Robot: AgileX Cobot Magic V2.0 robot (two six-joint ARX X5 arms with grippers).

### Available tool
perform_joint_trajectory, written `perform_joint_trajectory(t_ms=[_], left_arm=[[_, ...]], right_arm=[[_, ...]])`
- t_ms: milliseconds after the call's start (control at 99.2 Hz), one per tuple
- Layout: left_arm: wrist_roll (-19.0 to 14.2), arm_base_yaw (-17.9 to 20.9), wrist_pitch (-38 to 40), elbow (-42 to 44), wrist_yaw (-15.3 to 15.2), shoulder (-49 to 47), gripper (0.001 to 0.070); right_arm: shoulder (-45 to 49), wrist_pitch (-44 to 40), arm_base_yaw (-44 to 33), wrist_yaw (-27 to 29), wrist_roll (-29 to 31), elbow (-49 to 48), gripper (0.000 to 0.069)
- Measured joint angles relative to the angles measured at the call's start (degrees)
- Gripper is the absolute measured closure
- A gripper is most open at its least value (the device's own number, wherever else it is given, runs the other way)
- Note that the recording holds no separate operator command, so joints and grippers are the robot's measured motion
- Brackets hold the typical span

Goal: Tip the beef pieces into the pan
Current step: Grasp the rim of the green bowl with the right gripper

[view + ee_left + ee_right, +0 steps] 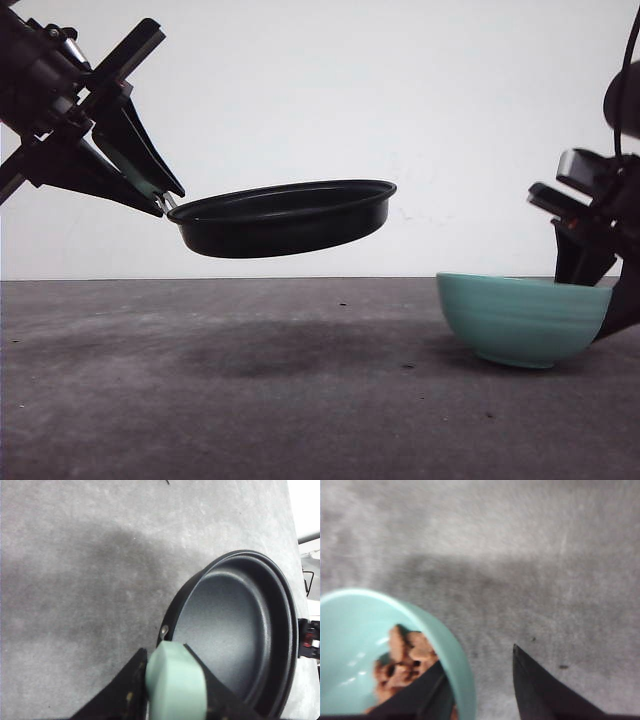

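The black pan (285,215) hangs in the air above the table, roughly level, with nothing in it (235,630). My left gripper (165,200) (165,651) is shut on the pan's mint-green handle (175,685). The beef pieces (405,660) lie in a heap inside a teal bowl (520,320) (457,660) that stands on the table at the right. My right gripper (585,262) (477,655) is open and straddles the bowl's rim. One of its fingers is inside the bowl by the beef. The other is outside, clear of the wall.
The grey table (250,400) stretches under the lifted pan, whose shadow falls at mid-table. A white wall stands behind. The bowl sits to the right of the pan and lower than it.
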Motion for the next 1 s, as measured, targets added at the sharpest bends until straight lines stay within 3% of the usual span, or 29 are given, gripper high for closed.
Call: perform_joint_trajectory(t_ms=[151, 373, 726, 847, 998], left_arm=[[0.00, 0.00, -0.09, 0.00, -0.35, 0.00, 0.0651], [-0.02, -0.13, -0.63, 0.00, -1.73, 0.00, 0.0651], [-0.66, -0.77, -5.55, 0.04, -4.09, 0.00, 0.0651], [-1.31, -1.01, -7.61, 0.04, -4.04, 0.00, 0.0651], [-2.27, -1.92, -9.57, 0.09, -3.98, 0.00, 0.0651]], right_arm=[[0.76, 0.87, 0.24, -1.29, -0.15, 0.00, 0.0650], [0.50, 8.15, -0.04, -7.89, -0.52, 0.00, 0.0672], [-12.98, 12.63, 4.83, 1.29, 1.81, 0.00, 0.0672], [-18.38, 15.21, 9.40, 2.75, 3.74, 0.00, 0.0672], [-22.47, 17.35, 18.78, 8.46, 5.35, 0.04, 0.0672]])
